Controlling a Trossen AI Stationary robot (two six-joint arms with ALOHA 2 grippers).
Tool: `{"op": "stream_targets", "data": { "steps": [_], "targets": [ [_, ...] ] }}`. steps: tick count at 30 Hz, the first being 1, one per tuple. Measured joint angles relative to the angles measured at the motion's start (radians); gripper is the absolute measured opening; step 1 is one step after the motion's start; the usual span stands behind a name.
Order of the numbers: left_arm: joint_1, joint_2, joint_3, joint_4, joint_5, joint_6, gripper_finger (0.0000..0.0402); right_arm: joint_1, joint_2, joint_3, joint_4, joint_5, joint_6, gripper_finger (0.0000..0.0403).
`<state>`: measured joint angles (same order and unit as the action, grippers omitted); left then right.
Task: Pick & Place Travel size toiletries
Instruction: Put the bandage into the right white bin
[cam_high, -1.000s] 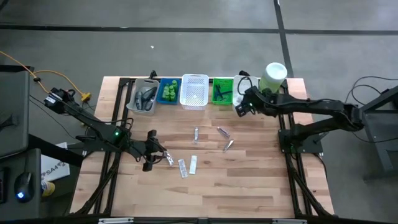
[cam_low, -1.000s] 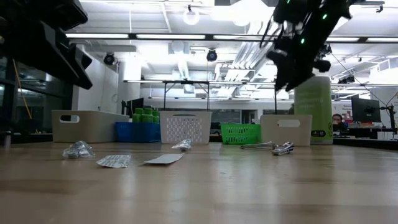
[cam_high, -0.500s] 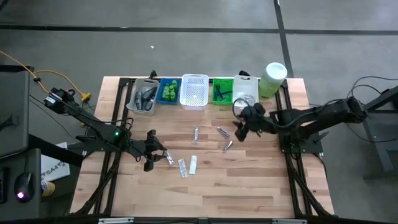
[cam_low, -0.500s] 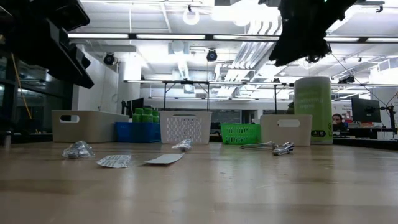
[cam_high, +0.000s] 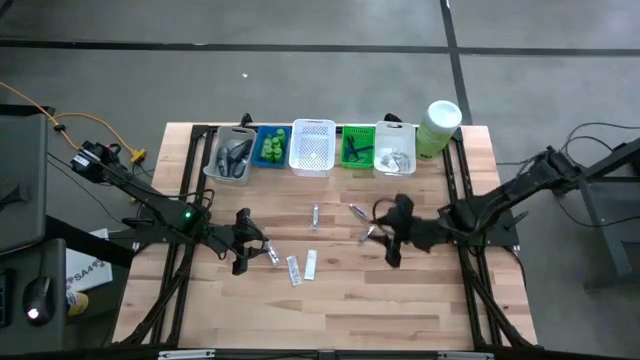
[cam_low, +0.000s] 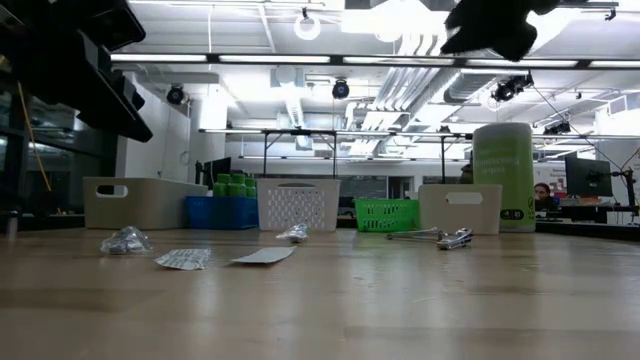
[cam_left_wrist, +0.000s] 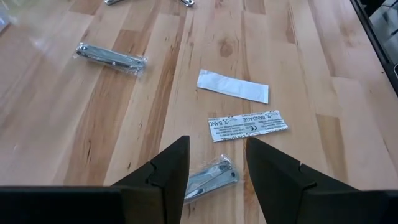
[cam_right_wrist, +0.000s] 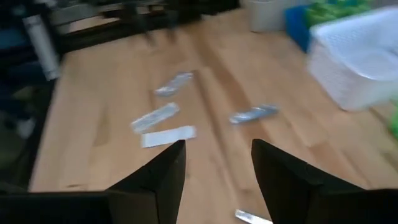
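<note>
Several travel size toiletries lie loose on the wooden table: a silvery packet (cam_left_wrist: 208, 177), a printed sachet (cam_left_wrist: 247, 126), a plain white sachet (cam_left_wrist: 233, 86) and another silvery packet (cam_left_wrist: 111, 56). Two more silvery packets lie mid-table (cam_high: 315, 215) (cam_high: 355, 212) (cam_high: 367, 233). My left gripper (cam_left_wrist: 217, 146) hangs open above the table's left half, over the nearest packet (cam_high: 272, 256), apart from it. My right gripper (cam_high: 383, 234) hovers open and empty right of centre, beside the packets there; its fingers (cam_right_wrist: 168, 168) frame blurred items.
Along the far edge stands a row of baskets: clear (cam_high: 232, 155), blue with green bottles (cam_high: 270, 147), white (cam_high: 312, 147), green (cam_high: 357, 148) and another white one (cam_high: 395, 150). A pale-green canister (cam_high: 440, 125) stands at the far right. The near part of the table (cam_high: 330, 310) is bare wood.
My right gripper has swung from over the baskets at the far right toward the near edge and the table's middle, turning as it went, and now hovers by the silvery packets. It stayed open and empty. The items have not moved.
</note>
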<state>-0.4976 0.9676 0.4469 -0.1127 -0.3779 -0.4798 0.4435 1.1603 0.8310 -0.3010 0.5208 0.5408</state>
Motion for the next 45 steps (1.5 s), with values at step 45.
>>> {"op": "stream_targets", "data": {
  "steps": [45],
  "targets": [
    [0.068,0.791,0.692,-0.539,0.027,-0.266,0.0260,0.118,0.417,0.000,0.433,0.002,-0.067,0.0172]
  ]
}}
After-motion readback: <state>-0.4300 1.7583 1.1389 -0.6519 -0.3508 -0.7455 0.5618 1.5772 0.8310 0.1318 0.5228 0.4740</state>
